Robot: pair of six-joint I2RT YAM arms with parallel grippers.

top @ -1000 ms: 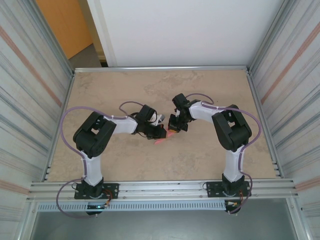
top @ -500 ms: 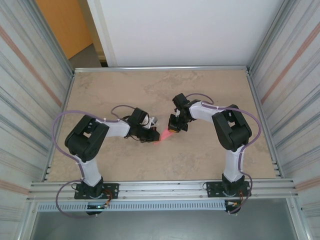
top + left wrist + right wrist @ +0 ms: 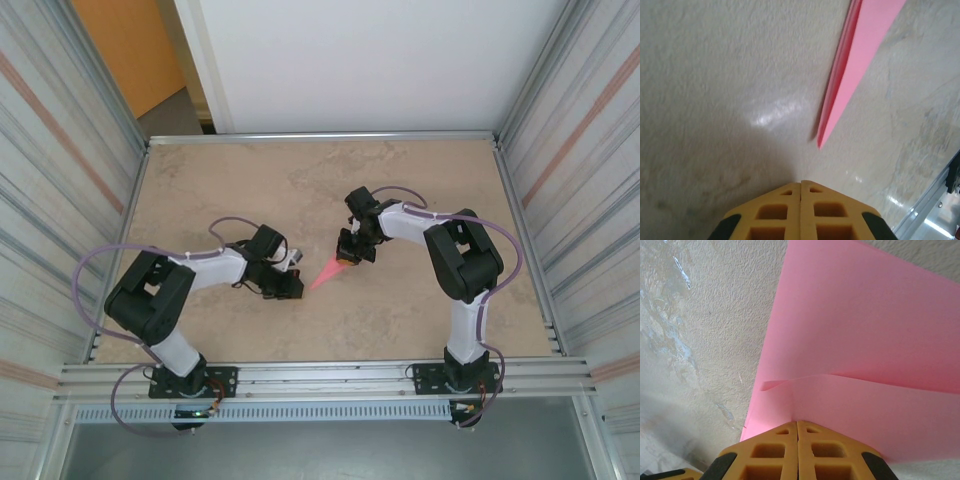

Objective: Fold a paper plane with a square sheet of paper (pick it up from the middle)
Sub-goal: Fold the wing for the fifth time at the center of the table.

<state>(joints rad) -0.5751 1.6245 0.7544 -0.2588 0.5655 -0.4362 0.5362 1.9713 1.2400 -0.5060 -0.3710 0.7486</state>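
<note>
Paper plane (image 3: 325,273) is sitting roughly mid-table, a skinny pink dart with its nose aimed at the near-left, over the beige marbled table (image 3: 420,180). From overhead, the wide tail end runs straight into the right gripper (image 3: 346,259), and the pointed nose stops just short of the left gripper (image 3: 292,288), with a sliver of bare tabletop between them.

Right wrist cam: the right gripper (image 3: 797,422) has both yellow fingers (image 3: 770,450) squeezed flat together with no gap at the seam. The paper plane (image 3: 865,325) comes right up to the tips, so it looks pinched on the tail. One flap (image 3: 790,382) curls up a little just ahead of the fingertips, and the rest fans out wide and smooth across the upper right.

Left wrist cam: the left gripper (image 3: 801,183) is closed too, pads touching, and it's holding nothing. The paper plane (image 3: 860,55) comes down from the top right as a long thin wedge showing stacked layers along one edge, with its nose near the fingertips but clearly apart from them. A soft shadow lies beside the nose, so honestly I can't tell if the tip touches the table or floats just above it. A bit of metal rail (image 3: 932,210) peeks in at the bottom right corner
</note>
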